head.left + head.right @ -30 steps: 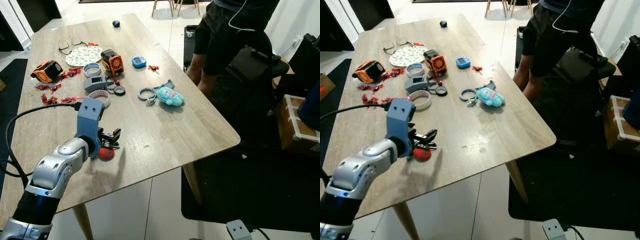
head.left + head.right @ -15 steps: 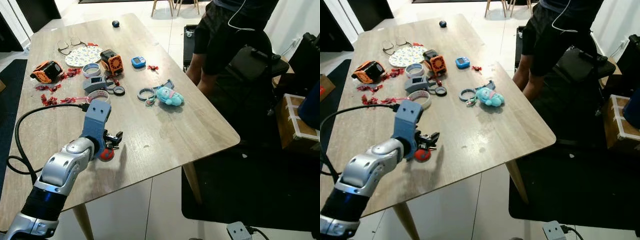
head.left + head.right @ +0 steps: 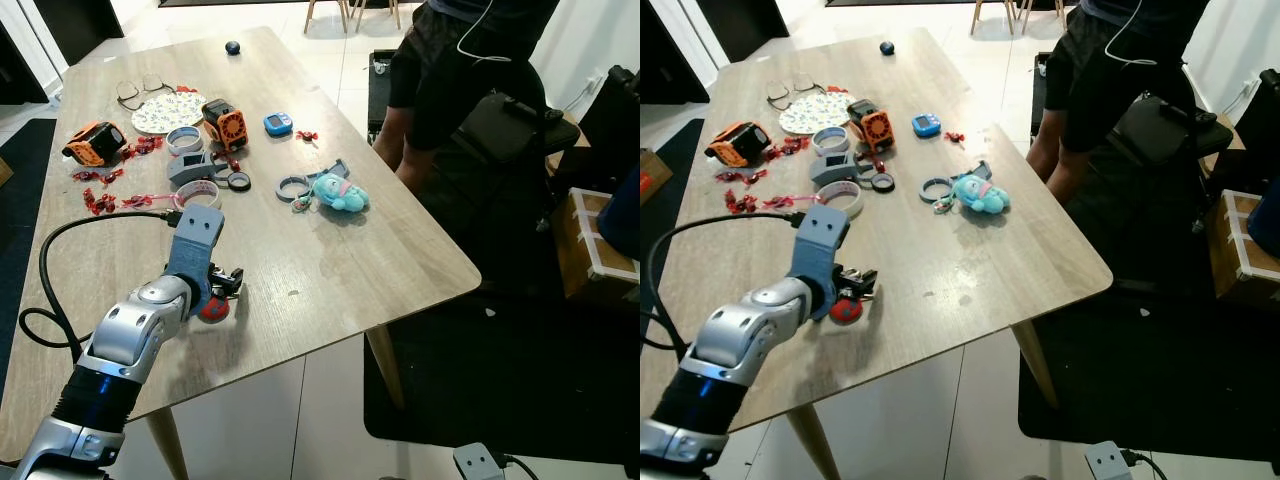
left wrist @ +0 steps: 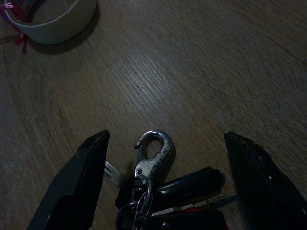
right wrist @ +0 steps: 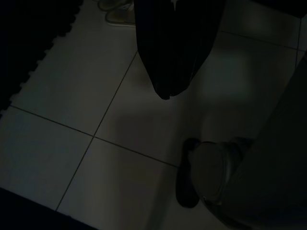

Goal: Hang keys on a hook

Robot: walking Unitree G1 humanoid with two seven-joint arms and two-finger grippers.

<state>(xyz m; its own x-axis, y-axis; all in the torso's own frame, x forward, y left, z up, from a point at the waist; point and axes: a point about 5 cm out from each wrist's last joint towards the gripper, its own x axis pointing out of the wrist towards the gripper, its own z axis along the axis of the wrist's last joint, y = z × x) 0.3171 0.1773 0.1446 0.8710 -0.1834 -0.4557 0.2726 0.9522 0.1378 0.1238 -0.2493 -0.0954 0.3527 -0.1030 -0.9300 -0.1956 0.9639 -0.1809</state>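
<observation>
A bunch of keys with a red fob and a silver clip lies on the wooden table near its front edge. My left gripper is down at the table over the keys. In the left wrist view it is open, with one black finger on each side of the bunch and the clip pointing out between them. No finger touches the keys. My right gripper hangs idle over a tiled floor, its dark fingers together.
A white tape roll lies just beyond the keys. A teal plush toy, a blue timer, orange gadgets and glasses lie farther back. A person stands at the table's right edge; a shoe is on the floor.
My left arm has moved down a little, bringing its fingers closer around the keys. The keys have stayed in place.
</observation>
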